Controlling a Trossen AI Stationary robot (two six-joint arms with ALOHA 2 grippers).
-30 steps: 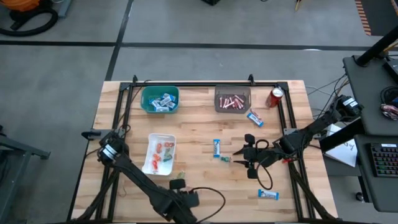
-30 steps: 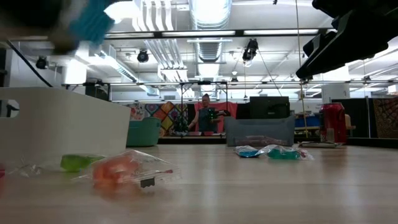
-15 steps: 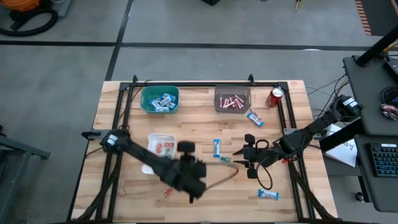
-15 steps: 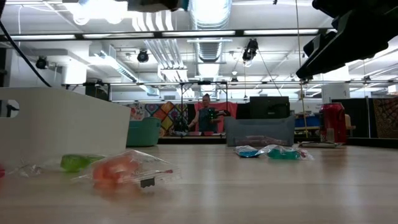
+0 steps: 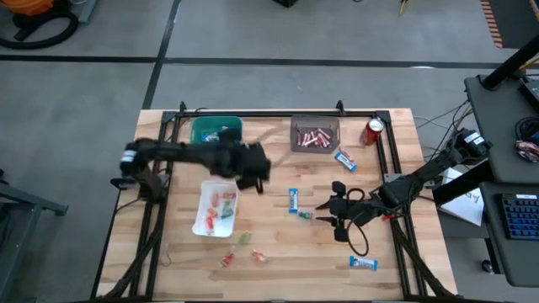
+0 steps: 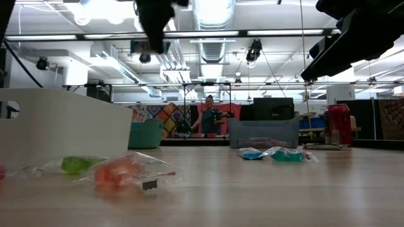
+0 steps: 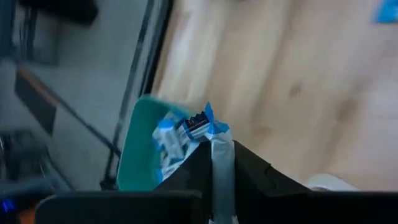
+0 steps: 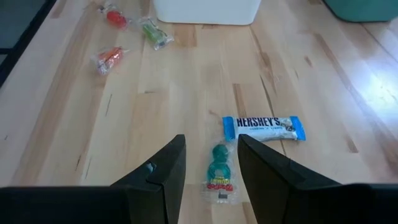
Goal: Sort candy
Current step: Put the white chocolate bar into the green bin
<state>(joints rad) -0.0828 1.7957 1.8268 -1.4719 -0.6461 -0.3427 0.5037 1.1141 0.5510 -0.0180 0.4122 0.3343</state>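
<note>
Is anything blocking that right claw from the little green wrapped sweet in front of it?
Nothing visible. The right gripper stands open facing the green wrapped sweet; the blue-and-white mini bar lies beside it, not between.

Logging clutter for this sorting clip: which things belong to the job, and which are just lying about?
Job: blue bars, small loose sweets, pink sticks, teal bin, grey bin, white tray; left gripper holds another blue bar.
Lying about: red can.

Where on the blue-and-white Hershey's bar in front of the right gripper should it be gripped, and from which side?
Probably across the short width of the Hershey's bar, at mid-length, from straight above. It lies flat on the table, so only its long edges offer opposed faces. The open right gripper sits nearby, over a green candy.
</note>
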